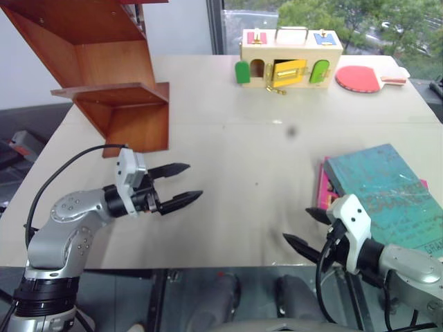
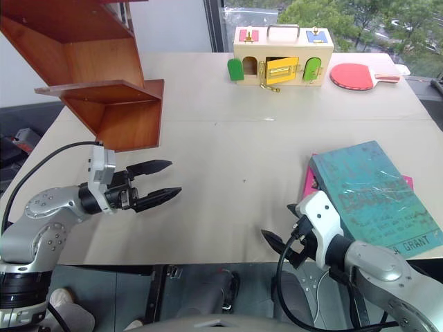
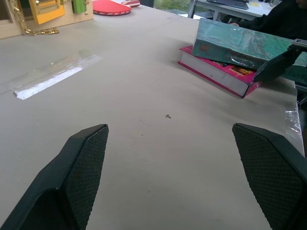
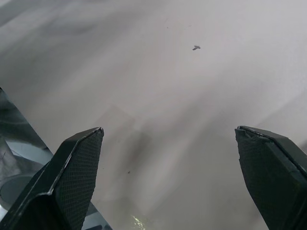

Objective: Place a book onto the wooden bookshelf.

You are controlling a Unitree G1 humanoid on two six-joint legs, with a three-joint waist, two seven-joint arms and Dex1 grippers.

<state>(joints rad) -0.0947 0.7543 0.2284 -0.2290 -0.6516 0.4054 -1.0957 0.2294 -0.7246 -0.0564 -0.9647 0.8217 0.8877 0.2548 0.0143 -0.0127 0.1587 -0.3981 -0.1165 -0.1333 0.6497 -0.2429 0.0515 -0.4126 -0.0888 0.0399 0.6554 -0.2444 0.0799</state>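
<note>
Table (image 1: 228, 145): a wide pale top is carrying everything; a strip of clear tape (image 3: 57, 79) is shining on its bare middle.
Wooden bookshelf (image 1: 104, 76): the reddish-brown stepped unit is standing at the table's far left corner, its slanted sides running up out of sight and its lowest flat board jutting toward the centre with nothing lying on it.
Book (image 2: 374, 194): the large teal-blue book is lying flat near the table's right front edge, glossy cover up, dark lettering along the edge nearest the robot. It is resting on top of a smaller pink book (image 1: 323, 187), whose magenta edge is peeking out on the side toward the table's middle. Neither gripper is touching it.
Pale wooden box (image 1: 291, 55): it is sitting at the far edge with green and yellow doors, the yellow one hanging ajar.
Red paddle (image 1: 360, 78): it is lying just right of the box.
Left gripper (image 1: 181, 185): it is hovering over the table in front of the shelf, pointing toward the centre, fingers spread wide and holding nothing.
Right gripper (image 1: 308, 228): it is hanging at the table's near edge, just beside the book stack's near left corner, fingers likewise splayed wide apart and gripping nothing.
</note>
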